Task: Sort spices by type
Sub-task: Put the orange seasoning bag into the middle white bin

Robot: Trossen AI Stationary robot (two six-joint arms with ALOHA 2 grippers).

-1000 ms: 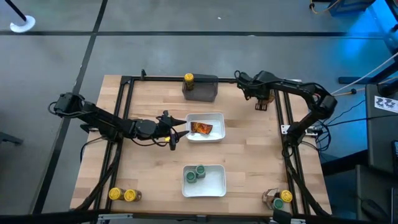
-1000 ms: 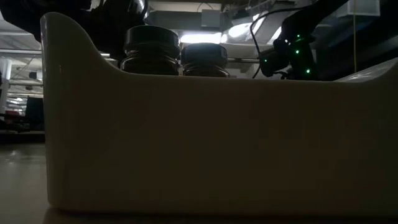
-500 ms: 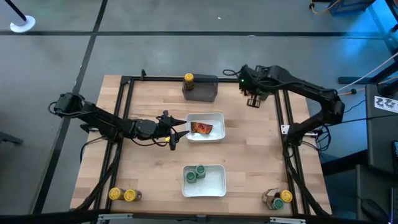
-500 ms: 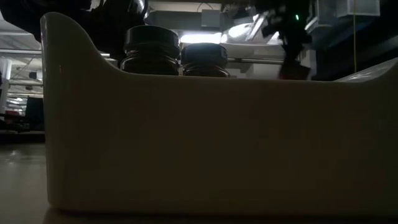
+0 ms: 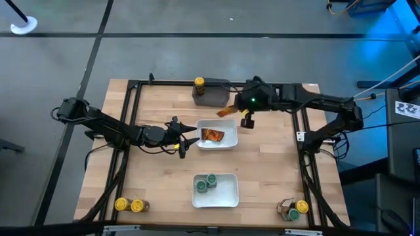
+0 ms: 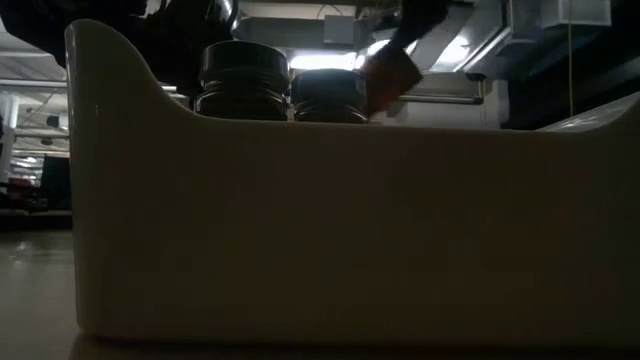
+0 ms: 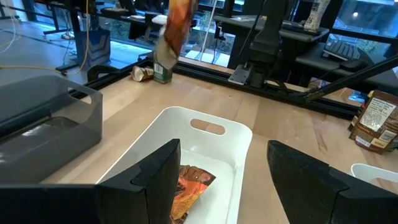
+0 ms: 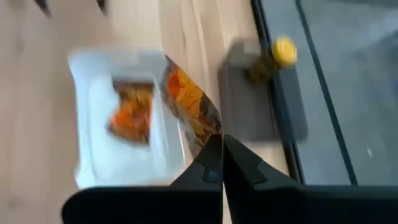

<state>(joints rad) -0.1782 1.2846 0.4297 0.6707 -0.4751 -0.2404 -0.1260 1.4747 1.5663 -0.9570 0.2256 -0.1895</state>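
Observation:
My right gripper (image 5: 240, 110) is shut on a flat orange-brown sachet (image 5: 226, 110), in the air between the dark grey bin (image 5: 211, 94) and the far white tray (image 5: 231, 124). The sachet also shows in the low view (image 6: 390, 75) and the left wrist view (image 7: 177, 22). A second sachet (image 5: 212, 136) lies flat in that tray. My left gripper (image 7: 224, 186) is open at the tray's left end and touches nothing. Two green-lidded jars (image 5: 207, 182) stand in the near tray (image 5: 226, 193). A yellow-lidded jar (image 5: 199, 83) stands in the grey bin. My right gripper pinches the sachet between its two fingers at one end (image 8: 210, 134), coming from the table's right side. The sachet is lifted clear and sticks out beyond the fingertips toward the far tray, tilted.
Two yellow-lidded jars (image 5: 128, 206) stand at the near left corner. A yellow-lidded jar (image 5: 302, 207) and another jar (image 5: 285, 210) stand at the near right corner. A black frame (image 5: 134, 118) runs round the table. Bare wood lies between the two trays.
My right gripper has swung from the table's far right corner toward the left, carrying the sachet, and now hangs next to the grey bin at the far tray's far right corner. The left arm has kept still.

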